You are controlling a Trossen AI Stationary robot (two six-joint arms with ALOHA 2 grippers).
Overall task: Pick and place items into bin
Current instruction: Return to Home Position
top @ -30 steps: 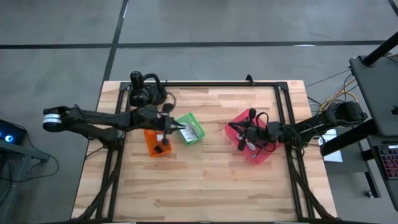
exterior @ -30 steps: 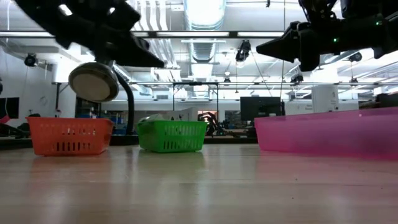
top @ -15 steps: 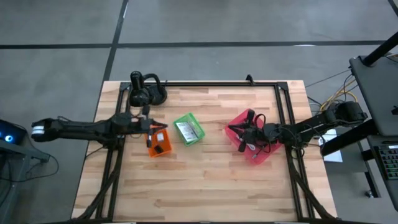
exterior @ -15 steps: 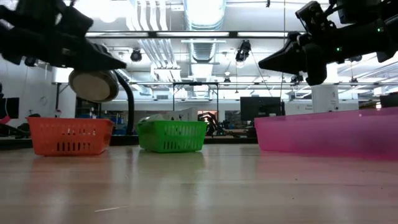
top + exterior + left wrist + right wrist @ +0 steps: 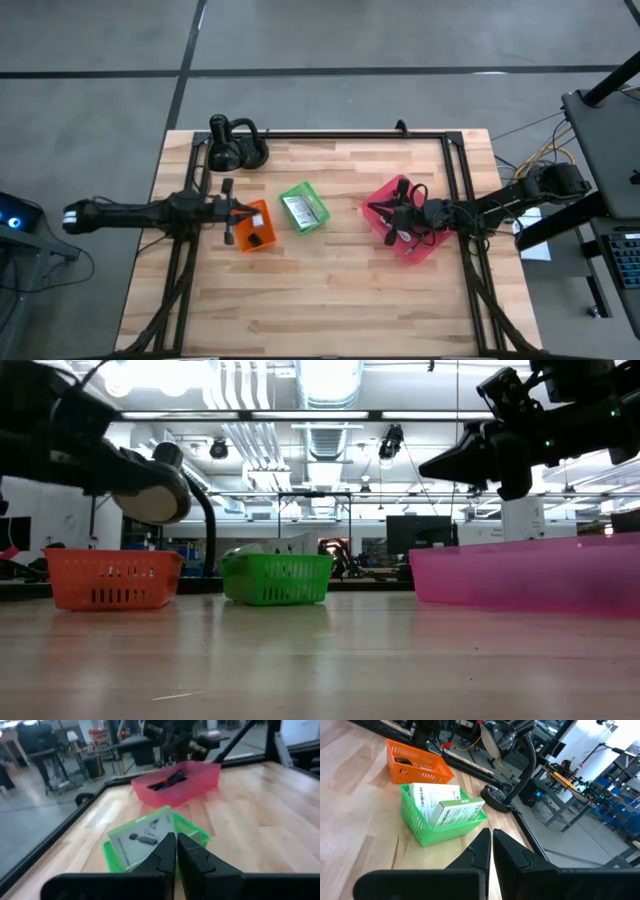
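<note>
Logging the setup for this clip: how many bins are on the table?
3: orange bin at the table's left, by the left end effector; green bin mid-table; pink bin at right, under the right end effector. None looks hidden.

Wooden slatted table, seen from above, edged by a black frame. Directly on it stand three bins in a row across the middle: an orange bin at centre left, a green bin just beside it, and a pink bin at centre right. A black lamp stands at the upper left corner.
</note>
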